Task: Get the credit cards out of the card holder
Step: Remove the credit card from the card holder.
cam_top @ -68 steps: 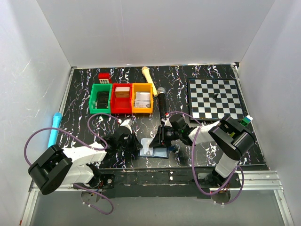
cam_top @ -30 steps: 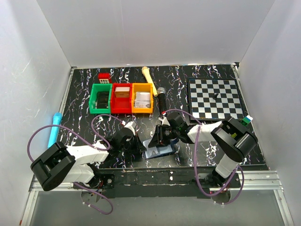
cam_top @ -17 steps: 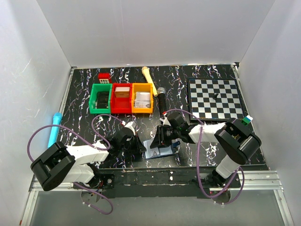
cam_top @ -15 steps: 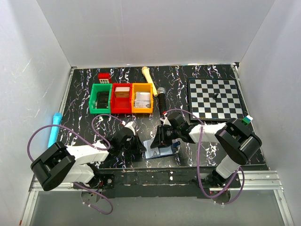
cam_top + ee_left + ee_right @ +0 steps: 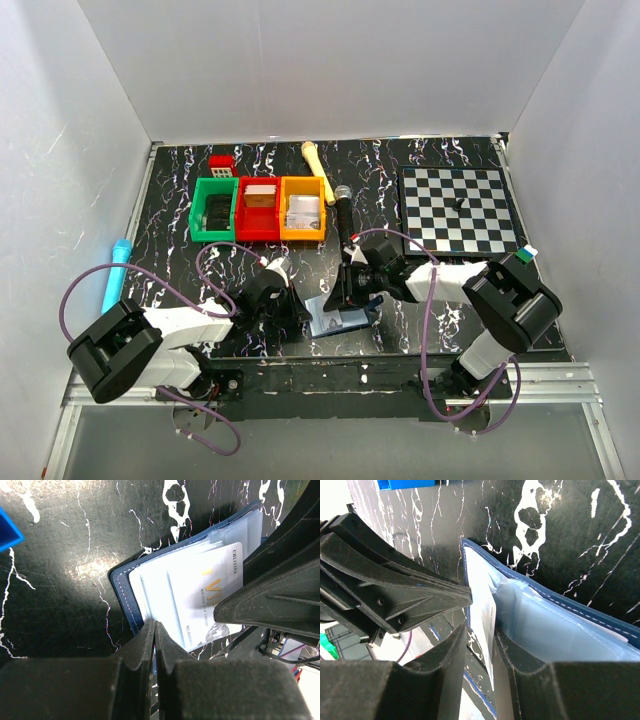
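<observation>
— Where to find the card holder (image 5: 121, 587)?

— Open and flat on the bench (image 5: 65, 555), directly at the tips of the left pincer (image 5: 154, 626), reaching away from them toward the right pincer (image 5: 481, 630). Navy outside, pale sleeves inside.

— And the credit cards (image 5: 200, 592)?

— Just beyond the left tips, lying on the inner face, partly out of the sleeves as far as possible to judge. One white edge standing between the fingers (image 5: 445, 665) of the right pincer.

— State of the two pincers?

— Left one fully closed, pinching the near edge of the holder between its tips. Right one partly closed and not yet clamped on that card edge. Hard to confirm any contact on the far pad.

— How to expect the things to handle?

— Probably very light, both. Cards thin, stiff, a little springy, with smooth faces, so likely to slip from a weak pinch. Holder soft and floppy, likely to follow the card if not pinned.

— Where to take hold, then?

— Best on the free edge of the card, faces between the pads, deep enough not to slide off. Better to pull along the sleeve, not upward, with the holder pinned at the edge between the left tips.
</observation>
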Controlling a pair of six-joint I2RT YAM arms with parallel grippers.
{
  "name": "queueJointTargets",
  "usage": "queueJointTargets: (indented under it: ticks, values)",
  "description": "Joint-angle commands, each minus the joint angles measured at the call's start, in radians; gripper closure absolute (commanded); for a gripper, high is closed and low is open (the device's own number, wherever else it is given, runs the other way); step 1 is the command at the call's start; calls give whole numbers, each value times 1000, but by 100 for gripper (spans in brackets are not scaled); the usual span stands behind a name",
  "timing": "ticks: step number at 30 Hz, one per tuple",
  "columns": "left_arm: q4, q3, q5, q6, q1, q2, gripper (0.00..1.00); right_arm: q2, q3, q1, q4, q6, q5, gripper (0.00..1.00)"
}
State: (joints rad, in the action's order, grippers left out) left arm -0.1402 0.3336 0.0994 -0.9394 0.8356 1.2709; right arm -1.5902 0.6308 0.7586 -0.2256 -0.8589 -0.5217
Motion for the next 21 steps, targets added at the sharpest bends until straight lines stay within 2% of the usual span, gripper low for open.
queueJointTargets:
  ticks: [1, 13, 21]
  values:
    - [131, -33, -32, 21, 10, 41, 100, 41, -6, -12, -4, 14, 0, 67]
    - [129, -41, -32, 17, 10, 25, 100, 58, -29, -38, -12, 20, -6, 68]
    - [122, -44, -30, 16, 10, 28, 100, 65, -39, -45, -26, 15, -14, 73]
